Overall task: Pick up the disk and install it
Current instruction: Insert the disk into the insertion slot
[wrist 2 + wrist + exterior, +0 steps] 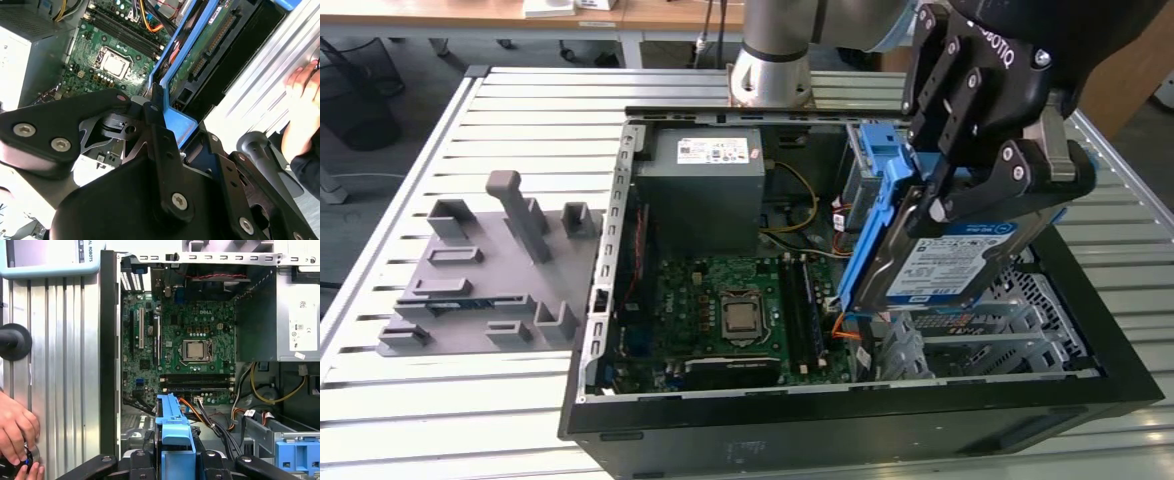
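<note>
The disk (954, 265), a silver-grey drive with a white-and-blue label in a blue bracket (887, 215), hangs on edge and tilted over the right side of the open computer case (854, 420). My black gripper (994, 195) is shut on its upper part. The disk's lower edge is just above the grey drive cage (987, 345). In the second wrist view the disk's underside with its green circuit board (200, 45) and blue tab (176, 122) stick out from the gripper (165, 130). In the first wrist view the blue bracket (172, 430) sits between the fingers (102, 465).
Inside the case lie the motherboard (734, 305) and a grey power-supply box (700, 190). A grey fixture with upright posts (480, 270) stands on the slatted metal table (400, 430) to the exterior view's left. A person's hand (15, 435) rests beside the case.
</note>
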`<control>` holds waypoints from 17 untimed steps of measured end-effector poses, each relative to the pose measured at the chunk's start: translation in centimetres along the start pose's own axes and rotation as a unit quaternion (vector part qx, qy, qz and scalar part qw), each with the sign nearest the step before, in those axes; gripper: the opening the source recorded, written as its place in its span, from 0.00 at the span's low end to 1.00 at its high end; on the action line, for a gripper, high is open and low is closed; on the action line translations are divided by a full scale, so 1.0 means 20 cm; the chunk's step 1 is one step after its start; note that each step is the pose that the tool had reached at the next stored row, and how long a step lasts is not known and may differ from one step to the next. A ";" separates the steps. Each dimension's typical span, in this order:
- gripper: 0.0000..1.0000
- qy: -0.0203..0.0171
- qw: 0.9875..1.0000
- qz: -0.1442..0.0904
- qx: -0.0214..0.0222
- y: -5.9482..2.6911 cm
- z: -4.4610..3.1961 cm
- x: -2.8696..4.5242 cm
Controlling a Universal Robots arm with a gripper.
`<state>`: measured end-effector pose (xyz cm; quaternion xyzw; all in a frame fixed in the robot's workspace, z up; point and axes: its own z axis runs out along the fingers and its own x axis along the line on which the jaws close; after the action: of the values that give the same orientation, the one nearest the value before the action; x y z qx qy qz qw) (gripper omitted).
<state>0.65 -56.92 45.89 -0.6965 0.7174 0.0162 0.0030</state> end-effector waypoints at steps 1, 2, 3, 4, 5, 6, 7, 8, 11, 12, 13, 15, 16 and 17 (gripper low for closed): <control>0.37 0.000 1.000 0.000 0.000 -0.002 0.001 0.003; 0.37 0.000 1.000 0.000 0.000 -0.003 0.002 0.007; 0.37 0.000 1.000 0.000 0.000 -0.005 0.003 0.010; 0.37 0.000 1.000 0.000 0.000 -0.009 0.004 0.012; 0.37 0.000 1.000 0.000 0.000 -0.013 0.005 0.013; 0.37 0.000 1.000 0.000 0.000 -0.018 0.005 0.014; 0.37 0.000 1.000 0.000 0.000 -0.024 0.005 0.014; 0.37 0.000 1.000 0.000 0.000 -0.031 0.006 0.014; 0.37 0.000 1.000 0.000 0.000 -0.051 0.006 0.014; 0.37 0.000 1.000 0.000 0.000 -0.058 0.007 0.014; 0.37 0.000 1.000 0.000 0.000 -0.065 0.007 0.014; 0.37 0.000 1.000 0.000 0.000 -0.071 0.007 0.013; 0.37 0.000 1.000 0.000 0.000 -0.071 0.008 0.013; 0.37 0.000 1.000 0.000 0.000 -0.072 0.008 0.013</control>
<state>2.07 -57.23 45.70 -0.6964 0.7175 0.0162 0.0030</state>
